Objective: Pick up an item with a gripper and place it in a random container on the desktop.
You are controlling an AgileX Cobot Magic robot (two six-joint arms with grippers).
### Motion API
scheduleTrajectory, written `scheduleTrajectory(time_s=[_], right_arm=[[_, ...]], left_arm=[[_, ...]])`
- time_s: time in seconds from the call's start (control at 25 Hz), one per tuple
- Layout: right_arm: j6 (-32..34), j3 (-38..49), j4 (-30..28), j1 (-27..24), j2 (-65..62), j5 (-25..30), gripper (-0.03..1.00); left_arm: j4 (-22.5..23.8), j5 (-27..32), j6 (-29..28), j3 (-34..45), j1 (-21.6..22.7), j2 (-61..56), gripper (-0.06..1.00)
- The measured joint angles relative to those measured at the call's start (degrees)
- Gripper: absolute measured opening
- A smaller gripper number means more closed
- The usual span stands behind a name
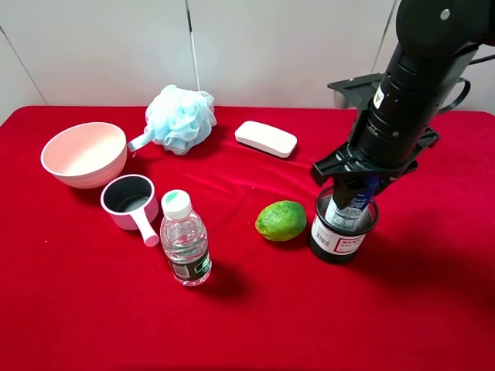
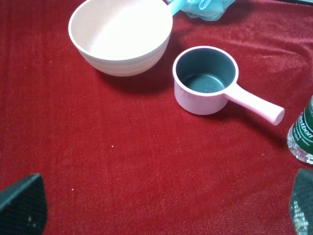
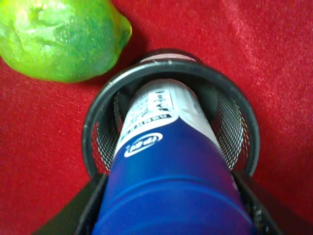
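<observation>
- Bottle (image 1: 349, 207) was inside the mesh cup (image 1: 338, 239), white body down and dark-blue cap up, with the cap sticking out above the rim.
- Mesh cup stood on the right half of the tabletop (image 1: 77, 309), about midway between the far and near edges. The lime (image 1: 281, 220) lay just beside it on the side toward the left edge, close but apart.
- Right jaws were closed on the bottle's blue cap. The right wrist view showed a dark finger on each side of the cap, and both looked to be in contact.
- The grip was on the cap, with the fingers reaching down to about the cup rim while the body went in.
- Couldn't tell whether the bottle's base was on the cup floor, since the bottle itself hid it. The bottle looked slightly tilted against the rim.
- Judgement: placing was nearly done, with release and lift-off left. Risk: pulling up at an angle could drag the light cup or tip it toward the lime.
- Left jaws were wide open and held nothing, with only the two tips in frame. They hovered over the left part of the tabletop, facing the pink bowl (image 2: 121, 34) and the handled cup (image 2: 205, 81), likely parked out of the way.
- Water bottle (image 1: 185, 241) stood toward the near edge, left of centre. Blue bath pouf (image 1: 182, 118) and white case (image 1: 265, 138) sat near the far edge.
</observation>
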Motion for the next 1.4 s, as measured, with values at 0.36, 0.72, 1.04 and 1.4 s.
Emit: scheduleTrajectory(time_s=[0.36, 0.72, 1.04, 1.4], right_arm=[[0.0, 0.0, 0.0, 0.0, 0.0, -0.2, 0.50], [0.0, 0.0, -0.2, 0.0, 0.0, -0.2, 0.69], [0.0, -0.5, -0.2, 0.0, -0.7, 1.5, 0.69], [0.0, -3.3, -0.2, 0.0, -5.8, 7.4, 0.69]], left_arm=[[0.0, 0.0, 0.0, 0.0, 0.0, 0.0, 0.99], [0.0, 0.0, 0.0, 0.0, 0.0, 0.0, 0.99], [0.0, 0.0, 0.0, 0.0, 0.0, 0.0, 0.99], [0.0, 0.0, 0.0, 0.0, 0.0, 0.0, 0.99]])
